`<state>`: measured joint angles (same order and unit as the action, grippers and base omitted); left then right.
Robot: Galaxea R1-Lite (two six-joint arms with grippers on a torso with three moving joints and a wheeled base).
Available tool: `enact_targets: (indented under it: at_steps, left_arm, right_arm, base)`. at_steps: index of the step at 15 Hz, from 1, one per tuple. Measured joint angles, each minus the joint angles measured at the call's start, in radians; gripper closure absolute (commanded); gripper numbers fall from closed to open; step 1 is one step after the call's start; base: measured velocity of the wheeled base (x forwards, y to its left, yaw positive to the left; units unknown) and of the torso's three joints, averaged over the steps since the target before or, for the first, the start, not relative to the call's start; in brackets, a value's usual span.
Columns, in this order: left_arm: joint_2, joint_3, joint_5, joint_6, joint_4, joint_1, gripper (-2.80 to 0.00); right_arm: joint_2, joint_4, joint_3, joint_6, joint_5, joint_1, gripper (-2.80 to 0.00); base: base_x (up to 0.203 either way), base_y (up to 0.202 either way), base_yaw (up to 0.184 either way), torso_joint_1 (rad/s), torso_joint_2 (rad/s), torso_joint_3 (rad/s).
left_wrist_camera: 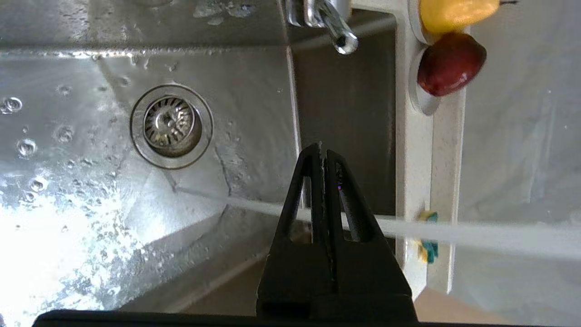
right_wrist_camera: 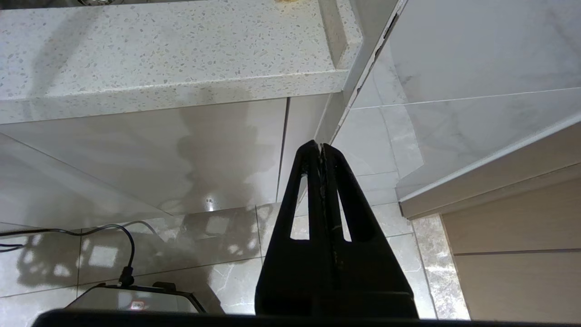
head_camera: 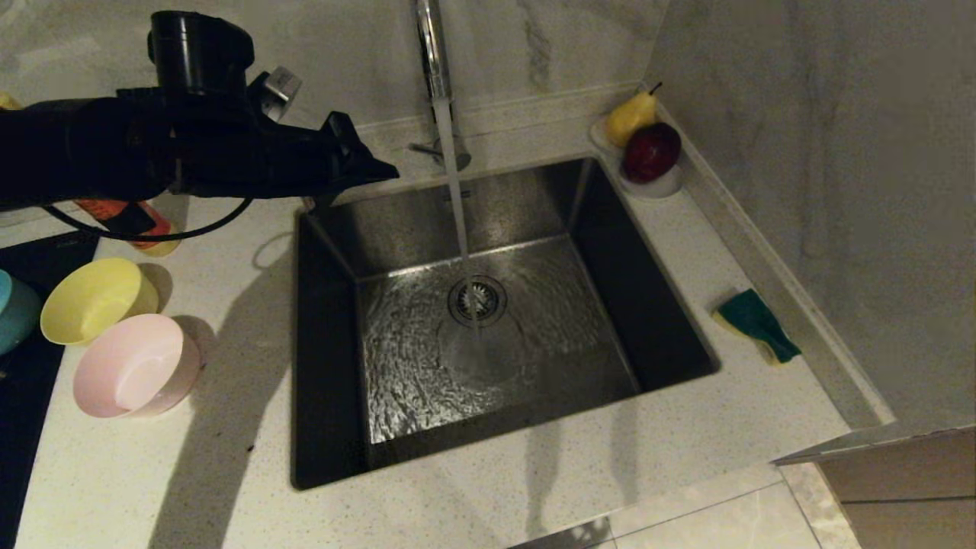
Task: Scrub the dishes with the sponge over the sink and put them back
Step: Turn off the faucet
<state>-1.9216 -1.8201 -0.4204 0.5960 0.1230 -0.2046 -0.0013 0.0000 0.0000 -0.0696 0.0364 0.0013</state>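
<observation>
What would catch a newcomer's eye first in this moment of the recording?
The tap is running: a stream of water falls onto the drain strainer in the middle of the steel sink. The left gripper, shut and empty, reaches in over the sink's back left corner. The pink bowl and yellow bowl sit on the counter left of the sink, the sponge on its right.

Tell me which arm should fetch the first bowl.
Left, probably. The left gripper, shut and empty, is raised at the sink's back left corner, on the side of the yellow bowl and pink bowl. The right gripper is held just beyond the counter's front edge.
</observation>
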Motion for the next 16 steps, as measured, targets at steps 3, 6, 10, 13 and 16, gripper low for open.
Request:
enact_targets:
  at_steps: [3, 6, 10, 13, 16]
  left_arm:
    - [-0.036, -0.037, 0.0, 0.014, 0.0, -0.003, 0.0]
    - [-0.062, -0.056, 0.0, 0.034, -0.042, -0.011, 0.0]
    - [-0.081, -0.059, 0.001, 0.064, -0.106, -0.021, 0.0]
    - [-0.098, -0.06, 0.031, 0.065, -0.143, -0.027, 0.0]
    - [-0.128, -0.059, 0.123, 0.064, -0.229, -0.034, 0.0]
  right_arm:
    - [0.0, 0.0, 0.0, 0.0, 0.0, 0.0, 0.0]
    - [0.0, 0.0, 0.0, 0.0, 0.0, 0.0, 0.0]
    - [0.0, 0.0, 0.0, 0.0, 0.0, 0.0, 0.0]
    - [0.0, 0.0, 0.0, 0.0, 0.0, 0.0, 0.0]
    - [0.0, 0.0, 0.0, 0.0, 0.0, 0.0, 0.0]
  base:
    - [0.0, 0.0, 0.0, 0.0, 0.0, 0.0]
    - [0.0, 0.0, 0.0, 0.0, 0.0, 0.0]
    - [0.0, 0.0, 0.0, 0.0, 0.0, 0.0]
    - [0.0, 0.0, 0.0, 0.0, 0.0, 0.0]
    - [0.0, 0.0, 0.0, 0.0, 0.0, 0.0]
